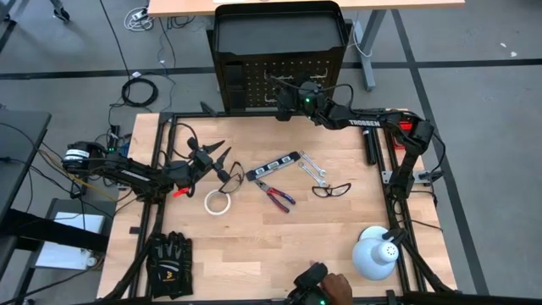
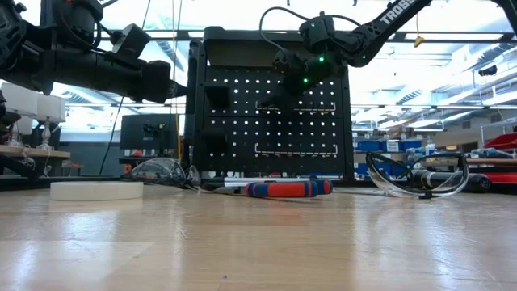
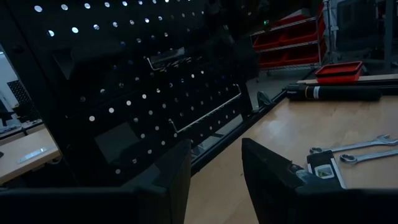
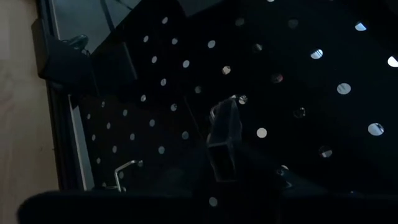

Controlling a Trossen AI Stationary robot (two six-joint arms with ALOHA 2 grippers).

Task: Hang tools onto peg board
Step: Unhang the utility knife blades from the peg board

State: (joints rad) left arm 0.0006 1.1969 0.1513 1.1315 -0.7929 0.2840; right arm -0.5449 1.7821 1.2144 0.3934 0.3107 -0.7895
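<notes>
- Tape roll (image 1: 218,202), red-handled pliers (image 1: 274,195), level bar (image 1: 273,167), two wrenches (image 1: 313,168) and glasses (image 1: 332,189) lie flat mid-table (image 1: 279,246).
- Left gripper (image 1: 218,161) hovers over the table's left side near the tape roll, jaws parted, nothing between them.
- Right gripper (image 1: 288,95) is up against the peg board (image 1: 254,80) at the far edge; jaw state: nearly closed.

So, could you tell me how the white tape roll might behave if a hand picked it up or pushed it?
The white tape roll lies flat on the table, so a push would probably slide it rather than roll it. It is a thin open ring, so probably light. Set on edge, it could roll.
</notes>
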